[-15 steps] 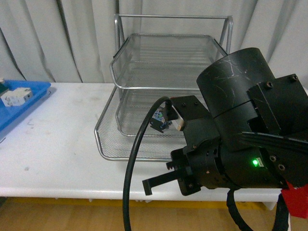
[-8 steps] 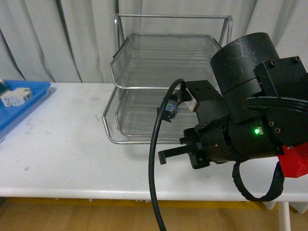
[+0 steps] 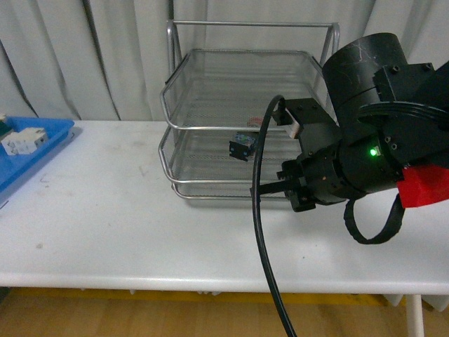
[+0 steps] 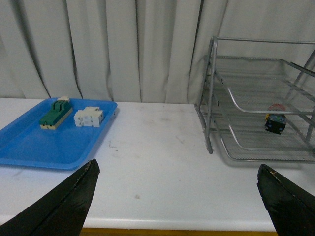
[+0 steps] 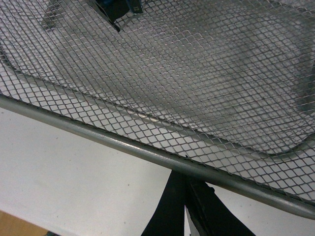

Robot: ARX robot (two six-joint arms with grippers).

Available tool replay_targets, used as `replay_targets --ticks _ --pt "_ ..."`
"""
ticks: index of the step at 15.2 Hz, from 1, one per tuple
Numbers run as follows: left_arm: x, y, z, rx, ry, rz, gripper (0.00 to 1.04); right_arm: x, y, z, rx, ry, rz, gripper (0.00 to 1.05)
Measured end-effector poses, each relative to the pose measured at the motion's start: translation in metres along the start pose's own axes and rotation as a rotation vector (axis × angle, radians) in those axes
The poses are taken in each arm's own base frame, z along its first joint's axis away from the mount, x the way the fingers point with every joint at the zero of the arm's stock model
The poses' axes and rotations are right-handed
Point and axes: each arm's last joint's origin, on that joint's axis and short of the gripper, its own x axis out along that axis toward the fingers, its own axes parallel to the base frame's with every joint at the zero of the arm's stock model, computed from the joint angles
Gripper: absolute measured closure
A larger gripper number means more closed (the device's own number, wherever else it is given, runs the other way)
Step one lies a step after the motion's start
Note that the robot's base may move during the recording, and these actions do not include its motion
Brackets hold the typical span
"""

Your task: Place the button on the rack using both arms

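Note:
The silver wire-mesh rack [image 3: 184,77] stands at the back middle of the white table. The button [image 3: 242,146], with its dark body and red cap, lies on the bottom tier. It also shows in the left wrist view [image 4: 275,121] and at the edge of the right wrist view [image 5: 115,7]. My right gripper [image 3: 265,188] is shut and empty. Its tips [image 5: 186,196] touch the bottom tier's front rim [image 5: 147,147]. My left gripper [image 4: 178,196] is open and empty, high over the table and well to the left of the rack [image 4: 211,98].
A blue tray [image 3: 52,137] at the table's left edge holds a white block [image 4: 88,117] and a green-and-cream part [image 4: 55,113]. A black cable [image 3: 263,232] hangs from my right arm in front of the rack. Grey curtains hang behind.
My right gripper has moved away from the camera toward the rack. The bottom tier, pulled out before, has slid back under the others with the button on it.

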Motion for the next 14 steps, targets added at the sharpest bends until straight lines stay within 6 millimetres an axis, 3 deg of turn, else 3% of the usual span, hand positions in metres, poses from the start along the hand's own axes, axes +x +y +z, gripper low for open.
replay_targets --ticks 6,11,14 --pt "0.0 0.0 0.0 0.0 0.0 0.0 0.07 0.019 -0.028 0.029 0.001 -0.014 -0.045 1.03" --pt "0.0 0.0 0.0 0.0 0.0 0.0 0.07 0.021 -0.033 0.027 0.009 -0.029 -0.053 1.03" --pt "0.0 0.0 0.0 0.0 0.0 0.0 0.07 -0.005 -0.024 0.017 0.016 -0.068 -0.019 1.03"
